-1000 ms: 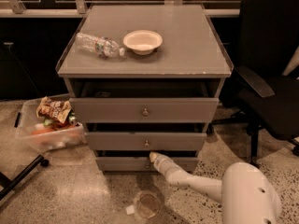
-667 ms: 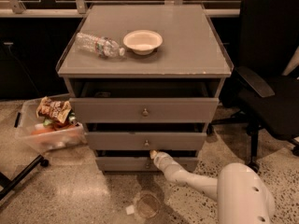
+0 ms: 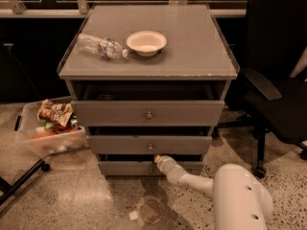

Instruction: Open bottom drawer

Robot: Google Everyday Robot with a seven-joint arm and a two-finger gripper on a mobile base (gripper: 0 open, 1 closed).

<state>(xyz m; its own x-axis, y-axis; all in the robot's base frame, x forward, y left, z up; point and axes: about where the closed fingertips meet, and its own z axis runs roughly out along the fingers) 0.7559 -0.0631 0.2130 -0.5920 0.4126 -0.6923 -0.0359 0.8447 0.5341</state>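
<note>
task's thing: the bottom drawer (image 3: 123, 168) is the lowest of three grey fronts in the cabinet (image 3: 196, 51), close to the floor at the near side.
done so far: little or nothing, as i judge it. the front sits about in line with the middle drawer (image 3: 120, 144) above, with only a dark slit showing over its top edge and no inside on show.
left to do: the whole pull. the drawer has to slide out toward the near side until its inside opens up.
gripper place: the gripper (image 3: 159, 160) is at the top edge of the bottom drawer's front, near its middle, just below the middle drawer's knob (image 3: 150, 147).
gripper state: cannot tell whether it is wide, narrow or closed on anything. the bottom drawer's own knob is not plain to see, likely just below the tip.
arm pose: the white arm (image 3: 192, 180) comes in low from the near right, rising slightly leftward and away to the drawer, its thick rounded link (image 3: 240, 198) down by the floor.
step in hand: putting the fingers in behind the front's top edge, by my reading.
near by: top drawer (image 3: 110, 113) above. a bottle (image 3: 100, 46) and bowl (image 3: 146, 42) lie on the cabinet top, well clear of the work.
</note>
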